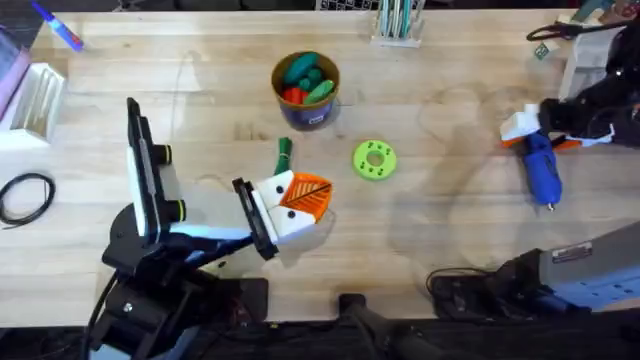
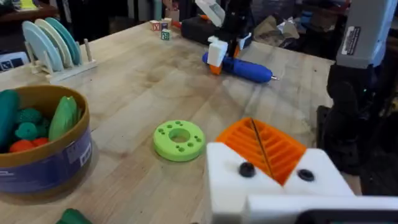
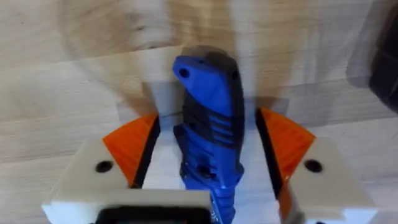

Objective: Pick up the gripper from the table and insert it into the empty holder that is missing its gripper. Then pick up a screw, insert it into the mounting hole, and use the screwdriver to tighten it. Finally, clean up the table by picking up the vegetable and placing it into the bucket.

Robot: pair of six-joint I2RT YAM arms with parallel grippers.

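The blue screwdriver lies on the table at the right. My right gripper is open and straddles its rear end, an orange pad on each side with a narrow gap; the screwdriver fills the space between. My left gripper is shut near the table's middle, both white jaws carrying orange wedges pressed together, holding nothing. The slim dark-green vegetable lies just beyond it. The tan bucket with toy vegetables stands farther back. A loose gripper piece and a screw are out of view.
A lime-green disc sits between the two grippers. A marker and a white rack are at the far left, and a black cable lies at the left edge. A plate rack stands at the back.
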